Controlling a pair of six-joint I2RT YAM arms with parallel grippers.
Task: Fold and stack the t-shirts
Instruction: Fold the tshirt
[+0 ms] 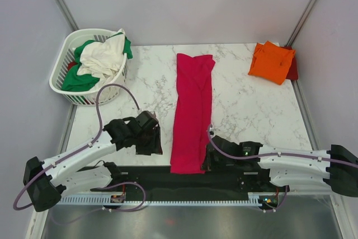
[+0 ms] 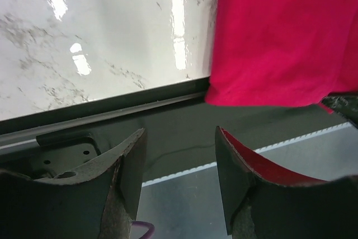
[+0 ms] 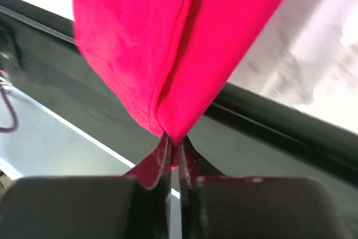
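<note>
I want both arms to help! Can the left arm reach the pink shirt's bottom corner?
Probably yes: the left gripper is open, and a corner of the crimson-pink t-shirt lies just ahead, with nothing between.

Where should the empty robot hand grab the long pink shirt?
Probably the near left hem corner of the crimson-pink shirt, approached from its left side. It overhangs the table edge beside the open left gripper, while the right gripper pinches the other corner.
</note>
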